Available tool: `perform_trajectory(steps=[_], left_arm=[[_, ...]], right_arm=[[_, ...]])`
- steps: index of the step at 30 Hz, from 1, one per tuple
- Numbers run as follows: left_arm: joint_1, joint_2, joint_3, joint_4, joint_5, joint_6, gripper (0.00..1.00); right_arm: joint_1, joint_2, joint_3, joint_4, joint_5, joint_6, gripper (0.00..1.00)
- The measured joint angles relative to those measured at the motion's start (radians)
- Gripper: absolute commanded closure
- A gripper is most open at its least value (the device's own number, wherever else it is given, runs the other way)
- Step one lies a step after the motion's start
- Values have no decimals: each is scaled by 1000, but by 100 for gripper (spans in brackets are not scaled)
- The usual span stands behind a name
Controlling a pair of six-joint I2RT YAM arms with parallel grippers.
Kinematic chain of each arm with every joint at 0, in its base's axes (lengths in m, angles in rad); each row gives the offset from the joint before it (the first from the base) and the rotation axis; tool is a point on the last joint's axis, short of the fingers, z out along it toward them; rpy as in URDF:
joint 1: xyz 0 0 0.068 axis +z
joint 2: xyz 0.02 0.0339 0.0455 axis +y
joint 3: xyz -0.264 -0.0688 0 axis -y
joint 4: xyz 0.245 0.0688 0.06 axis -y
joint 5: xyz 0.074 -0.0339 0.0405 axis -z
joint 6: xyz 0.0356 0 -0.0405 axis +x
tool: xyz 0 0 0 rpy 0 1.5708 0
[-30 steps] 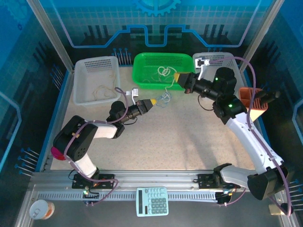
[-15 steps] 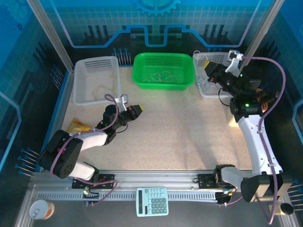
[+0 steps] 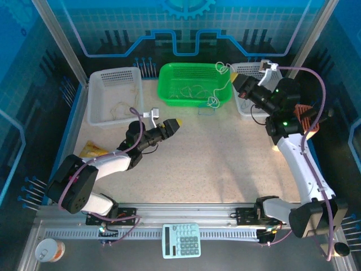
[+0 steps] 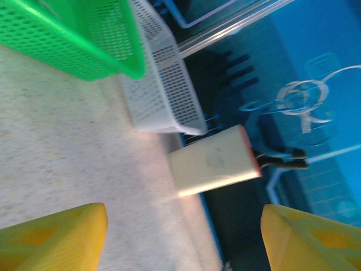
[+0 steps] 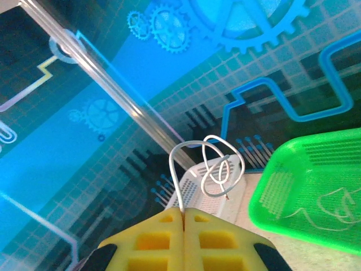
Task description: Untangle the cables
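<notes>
- The lifted cord carries a blue-grey cord (image 3: pixel 205 110), which hangs in the air in front of the green basket. I cannot tell whether it is knotted to the lifted cord. If it is, a further pull would likely drag it or snag it on the rim.
- The green basket (image 3: pixel 180 102), at 12 o'clock, holds more cables (image 3: pixel 192 90). The hanging tail passes close to the basket's 4 o'clock corner, so it could catch those loops and tangle again.
- The right white basket (image 3: pixel 246 67), at 1 o'clock, sits just beside the right arm. If the freed cord belongs there, letting go now would probably miss it.
- The left gripper (image 3: pixel 175 122), near mid-bench and aimed toward 2 o'clock, has its fingers (image 4: pixel 56 237) wide apart with nothing between them.
- The right gripper (image 3: pixel 236 83), at 1 o'clock, has its fingers (image 5: pixel 152 237) pressed together on the whitish cord (image 5: pixel 217 164). The pinch is near one end only, so a jerk could slip the cord free.
- Seen from overhead, that cord's long axis runs from a knotted loop near 12 o'clock down toward 7 o'clock. It ends in a curl just in front of the green basket.
</notes>
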Motion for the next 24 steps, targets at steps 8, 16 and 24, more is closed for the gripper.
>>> perform_trajectory(steps=[8, 16, 24], left_arm=[[-26, 98, 34, 246, -6, -216, 19], [-67, 183, 59, 406, -56, -345, 17], [-71, 184, 77, 448, -105, -364, 32]], right_arm=[[113, 63, 0, 88, 5, 63, 100], [179, 99, 0, 146, 35, 97, 100], [218, 134, 0, 209, 47, 148, 100]])
